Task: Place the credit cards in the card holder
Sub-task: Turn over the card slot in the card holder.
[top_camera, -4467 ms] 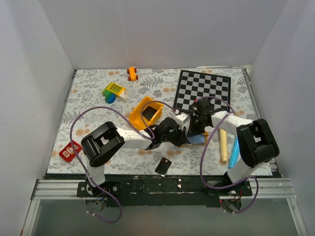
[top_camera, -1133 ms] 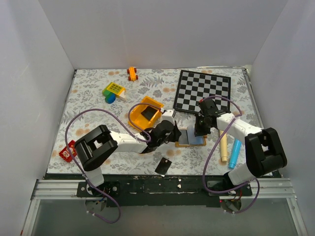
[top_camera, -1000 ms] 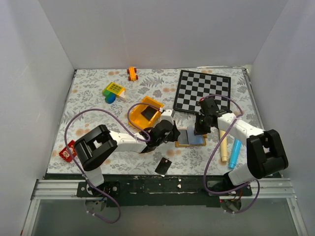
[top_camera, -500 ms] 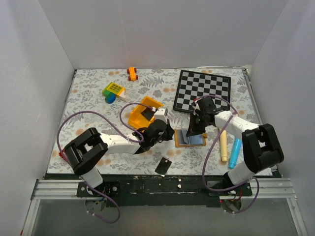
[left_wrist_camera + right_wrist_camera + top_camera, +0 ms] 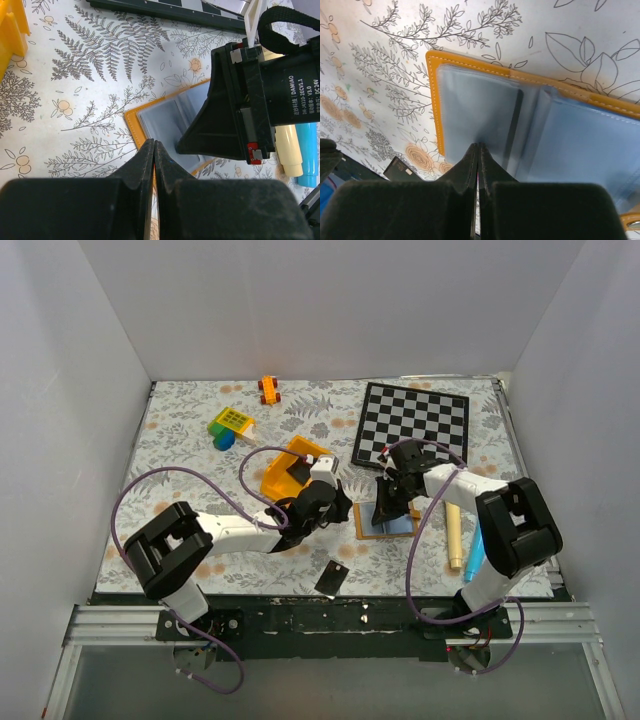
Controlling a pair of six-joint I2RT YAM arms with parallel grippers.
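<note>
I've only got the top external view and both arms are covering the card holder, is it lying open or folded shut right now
Observer: Open. The right wrist view shows the card holder spread flat, pale blue-grey inside facing up.
Operator: How do that arm's jaws stand?
Observer: Shut. The right end effector has its tips together above one inner pocket.
Operator: And the other arm?
Observer: The left end effector is shut too, tips over the holder's orange edge. Whether they touch it I cannot tell.
</note>
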